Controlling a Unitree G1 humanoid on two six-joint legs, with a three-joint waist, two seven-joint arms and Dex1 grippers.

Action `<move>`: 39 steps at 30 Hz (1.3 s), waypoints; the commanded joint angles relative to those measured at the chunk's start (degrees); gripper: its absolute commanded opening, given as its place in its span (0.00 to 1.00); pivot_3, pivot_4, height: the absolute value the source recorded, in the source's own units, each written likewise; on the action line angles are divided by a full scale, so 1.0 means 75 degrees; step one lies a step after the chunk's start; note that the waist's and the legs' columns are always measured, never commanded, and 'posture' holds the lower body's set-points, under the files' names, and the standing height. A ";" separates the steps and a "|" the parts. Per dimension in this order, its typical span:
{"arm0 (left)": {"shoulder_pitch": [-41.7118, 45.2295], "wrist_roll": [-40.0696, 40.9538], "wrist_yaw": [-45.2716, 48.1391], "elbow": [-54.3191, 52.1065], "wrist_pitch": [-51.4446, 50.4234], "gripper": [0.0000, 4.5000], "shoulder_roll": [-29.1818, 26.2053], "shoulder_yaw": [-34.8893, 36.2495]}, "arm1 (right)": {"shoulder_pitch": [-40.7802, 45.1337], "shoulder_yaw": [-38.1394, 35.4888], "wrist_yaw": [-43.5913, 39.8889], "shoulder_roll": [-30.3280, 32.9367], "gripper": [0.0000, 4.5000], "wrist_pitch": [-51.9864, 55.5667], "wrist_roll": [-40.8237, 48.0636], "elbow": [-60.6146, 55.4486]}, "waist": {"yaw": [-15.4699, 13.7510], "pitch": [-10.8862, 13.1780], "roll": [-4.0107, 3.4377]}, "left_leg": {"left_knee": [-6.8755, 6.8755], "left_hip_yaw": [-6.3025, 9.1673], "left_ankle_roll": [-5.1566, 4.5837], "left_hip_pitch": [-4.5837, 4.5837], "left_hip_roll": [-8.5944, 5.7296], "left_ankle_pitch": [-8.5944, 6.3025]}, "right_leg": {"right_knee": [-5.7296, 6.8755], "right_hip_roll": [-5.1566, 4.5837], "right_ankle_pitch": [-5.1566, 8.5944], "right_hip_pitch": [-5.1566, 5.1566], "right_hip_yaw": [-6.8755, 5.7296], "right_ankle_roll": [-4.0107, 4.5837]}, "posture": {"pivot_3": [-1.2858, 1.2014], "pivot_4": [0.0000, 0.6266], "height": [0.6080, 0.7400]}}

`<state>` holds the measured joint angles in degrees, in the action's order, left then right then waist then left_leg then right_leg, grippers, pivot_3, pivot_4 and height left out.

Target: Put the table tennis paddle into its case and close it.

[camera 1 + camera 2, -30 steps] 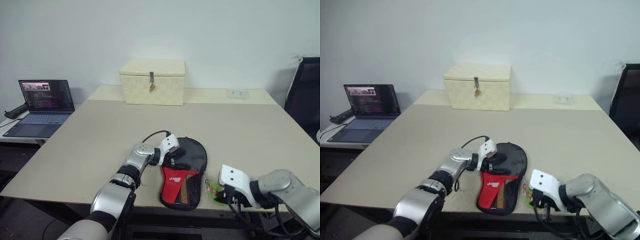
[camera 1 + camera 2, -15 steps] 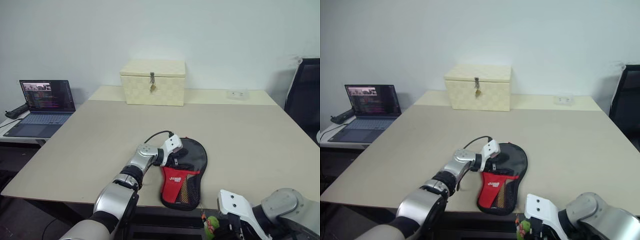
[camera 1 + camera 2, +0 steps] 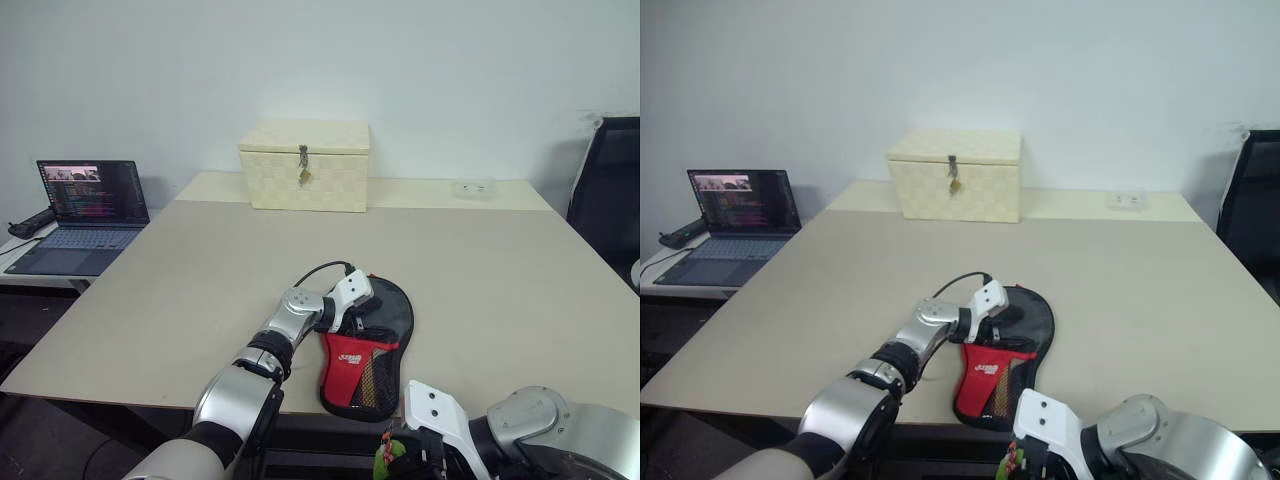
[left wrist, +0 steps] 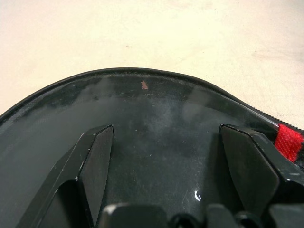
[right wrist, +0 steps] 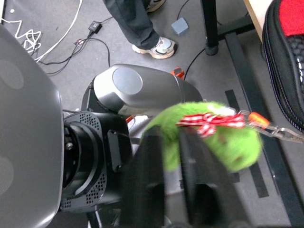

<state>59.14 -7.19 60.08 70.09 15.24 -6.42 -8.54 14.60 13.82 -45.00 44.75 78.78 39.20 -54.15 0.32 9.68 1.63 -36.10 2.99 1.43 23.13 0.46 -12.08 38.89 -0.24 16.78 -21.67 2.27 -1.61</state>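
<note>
The black case (image 3: 372, 345) with its red panel and mesh pocket lies flat at the table's front edge. The table tennis paddle is hidden. My left gripper (image 3: 362, 318) rests open over the case's round black face (image 4: 142, 95), one finger to each side. My right gripper (image 3: 400, 455) hangs below the table's front edge, shut on a fuzzy green ball (image 5: 209, 137) with a red-and-white ribbon. A thin strap runs from the ball toward the case's edge (image 5: 285, 57).
A cream checkered box (image 3: 304, 165) with a clasp stands at the back of the table (image 3: 200, 260). A laptop (image 3: 85, 205) sits on a side desk at the left, a black chair (image 3: 610, 180) at the right. Under the table are a person's legs (image 5: 152, 42) and cables.
My right gripper has dropped from beside the case to below the table's front edge and drifted left, taking the green ball with it. The left gripper has stayed on the case.
</note>
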 commanded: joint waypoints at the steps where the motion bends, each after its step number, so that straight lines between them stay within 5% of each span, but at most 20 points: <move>1: -0.0166 -0.0203 -0.0127 0.0183 -0.0088 0.86 -0.0113 -0.0133 | 0.0094 -0.0736 -0.0174 0.0362 0.37 -0.0159 0.0354 0.0036 | 0.0003 0.0000 0.0000 | 0.0000 -0.0001 0.0000 -0.0002 0.0001 0.0000 | 0.0000 0.0001 0.0000 0.0000 0.0000 0.0000 | 0.52 0.24 1.00; 6: -0.0287 0.0164 -0.0056 -0.0101 -0.0047 0.86 -0.0288 0.0187 | 0.0504 -0.1890 -0.0299 0.0623 0.75 -0.0596 0.0549 0.0874 | 0.0057 0.0003 0.0005 | 0.0001 -0.0009 0.0000 -0.0025 0.0005 0.0000 | -0.0001 0.0003 0.0001 0.0021 0.0007 0.0000 | 0.52 0.24 1.00; 14: -0.1331 0.1666 0.1427 -0.3123 -0.1296 0.86 -0.1603 0.1029 | 0.1534 -0.1953 0.0483 -0.0060 0.75 -0.3262 -0.1116 0.3631 | 0.0282 0.0039 0.0018 | 0.0021 -0.0017 0.0000 -0.0019 0.0021 0.0000 | 0.0006 0.0013 0.0001 -0.0007 0.0024 0.0005 | 0.52 0.24 1.00; 23: -0.3561 0.3244 0.0951 -0.7086 -0.4150 0.86 -0.3676 0.2473 | 0.2229 -0.1438 -0.0946 -0.0686 0.75 -0.5978 -0.1894 0.6635 | 0.0280 0.0066 0.0008 | 0.0018 0.0010 0.0000 0.0049 0.0015 0.0000 | 0.0013 -0.0003 -0.0021 -0.0077 0.0027 0.0047 | 0.52 0.24 1.00; 30: -0.4681 0.3447 0.0250 -0.8555 -0.4808 0.86 -0.3845 0.2395 | 0.2565 -0.1605 -0.1805 -0.0427 0.75 -0.6943 -0.2334 0.8634 | 0.0100 0.0080 0.0005 | 0.0004 0.0013 0.0001 0.0049 0.0008 0.0001 | 0.0012 -0.0018 -0.0022 -0.0063 0.0013 0.0048 | 0.52 0.24 1.00; 34: -0.4313 0.3412 0.0183 -0.8437 -0.4849 0.86 -0.3705 0.2068 | 0.2906 -0.1683 -0.2163 -0.0114 0.75 -0.7346 -0.2588 0.9336 | 0.0119 0.0088 -0.0008 | 0.0007 0.0006 0.0001 0.0049 0.0011 0.0001 | 0.0012 -0.0026 -0.0022 -0.0070 0.0015 0.0049 | 0.52 0.24 1.00; 39: -0.4541 0.3439 0.0135 -0.8333 -0.4586 0.86 -0.3601 0.1884 | 0.2473 -0.1728 -0.2221 0.0208 0.75 -0.7297 -0.2720 0.8756 | 0.0176 0.0094 -0.0017 | 0.0011 -0.0008 0.0001 0.0049 0.0012 0.0001 | 0.0011 -0.0024 -0.0023 -0.0071 0.0018 0.0049 | 0.52 0.24 1.00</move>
<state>25.18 17.63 62.03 8.83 -19.63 -33.73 4.76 33.82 2.82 -61.20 44.99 24.35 19.00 14.63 1.64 10.39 1.50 -36.01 2.95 1.44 23.50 0.55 -12.08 38.97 -0.43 16.61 -22.21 2.42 -1.24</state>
